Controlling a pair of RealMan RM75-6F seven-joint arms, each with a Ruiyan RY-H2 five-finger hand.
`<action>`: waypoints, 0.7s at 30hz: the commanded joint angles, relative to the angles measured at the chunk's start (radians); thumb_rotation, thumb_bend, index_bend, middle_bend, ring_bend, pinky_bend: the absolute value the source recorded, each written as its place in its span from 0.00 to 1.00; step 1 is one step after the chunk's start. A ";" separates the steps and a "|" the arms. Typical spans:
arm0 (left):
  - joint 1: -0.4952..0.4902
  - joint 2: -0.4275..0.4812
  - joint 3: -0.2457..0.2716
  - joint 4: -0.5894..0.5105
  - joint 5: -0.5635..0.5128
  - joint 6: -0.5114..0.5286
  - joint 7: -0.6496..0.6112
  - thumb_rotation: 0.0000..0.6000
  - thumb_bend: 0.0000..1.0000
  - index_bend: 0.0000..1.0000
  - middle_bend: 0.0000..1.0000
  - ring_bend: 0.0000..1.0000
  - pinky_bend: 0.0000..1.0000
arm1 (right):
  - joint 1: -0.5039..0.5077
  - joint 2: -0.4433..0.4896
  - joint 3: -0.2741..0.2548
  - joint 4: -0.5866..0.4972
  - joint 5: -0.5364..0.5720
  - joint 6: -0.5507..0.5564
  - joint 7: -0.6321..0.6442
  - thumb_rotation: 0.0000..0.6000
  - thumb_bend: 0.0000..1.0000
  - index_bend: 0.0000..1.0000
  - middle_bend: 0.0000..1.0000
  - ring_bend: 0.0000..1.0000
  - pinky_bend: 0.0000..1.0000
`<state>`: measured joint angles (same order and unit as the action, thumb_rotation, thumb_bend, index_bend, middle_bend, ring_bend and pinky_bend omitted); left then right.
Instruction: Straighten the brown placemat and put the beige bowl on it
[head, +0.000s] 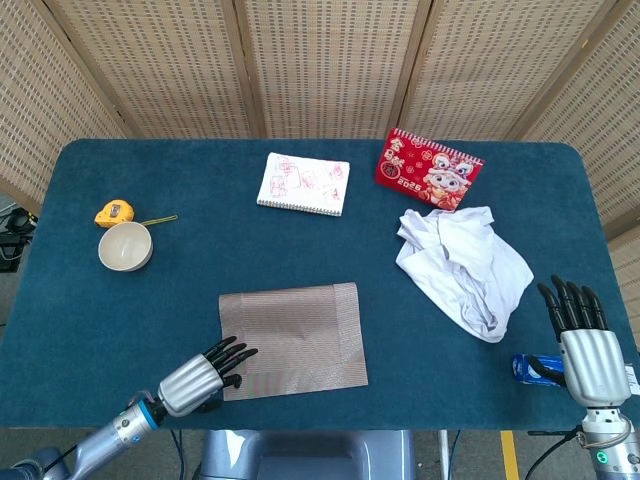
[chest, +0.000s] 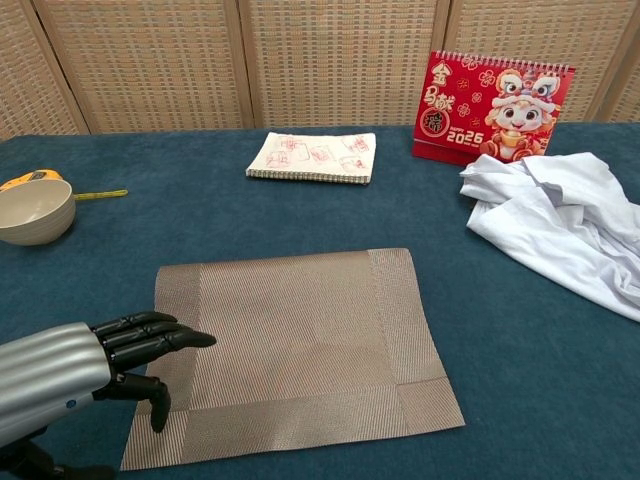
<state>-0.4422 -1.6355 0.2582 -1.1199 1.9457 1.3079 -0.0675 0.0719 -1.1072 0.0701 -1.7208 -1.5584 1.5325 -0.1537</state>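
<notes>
Progress looks early: the brown placemat (head: 293, 339) lies flat near the front edge of the blue tabletop (head: 250, 250), a little askew to that edge, and nothing sits on it. The beige bowl (head: 126, 246) rests well apart, far to the left, just beside a yellow tape measure (head: 114, 212), so the carrying step is not yet done. The left hand (head: 200, 374) is at the mat's near left corner with its fingers (chest: 160, 335) extended and slightly spread over the weave, holding nothing; whether they press the mat I cannot tell. The right hand (head: 583, 345) hovers at the near right edge, fingers straight and apart, empty, beside a small blue object (head: 530, 368). Farther back lie a sketch notepad (head: 304, 183), a red desk calendar (head: 428, 169) and a crumpled white cloth (head: 464, 268). Woven cane screens (head: 320, 60) close off the room behind.
</notes>
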 joint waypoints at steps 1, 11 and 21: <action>-0.001 -0.006 0.000 0.003 -0.001 0.000 -0.001 1.00 0.22 0.43 0.00 0.00 0.00 | 0.000 0.000 0.000 0.000 -0.001 0.001 0.000 1.00 0.00 0.00 0.00 0.00 0.00; -0.006 -0.021 0.004 0.010 -0.010 -0.014 0.005 1.00 0.27 0.43 0.00 0.00 0.00 | -0.002 0.004 0.002 -0.001 -0.001 0.006 0.008 1.00 0.00 0.00 0.00 0.00 0.00; -0.010 -0.026 0.002 0.014 -0.019 -0.013 -0.004 1.00 0.40 0.43 0.00 0.00 0.00 | -0.001 0.005 0.003 0.001 0.003 0.003 0.012 1.00 0.00 0.00 0.00 0.00 0.00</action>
<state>-0.4527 -1.6618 0.2601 -1.1055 1.9267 1.2947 -0.0711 0.0710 -1.1017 0.0730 -1.7198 -1.5555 1.5357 -0.1418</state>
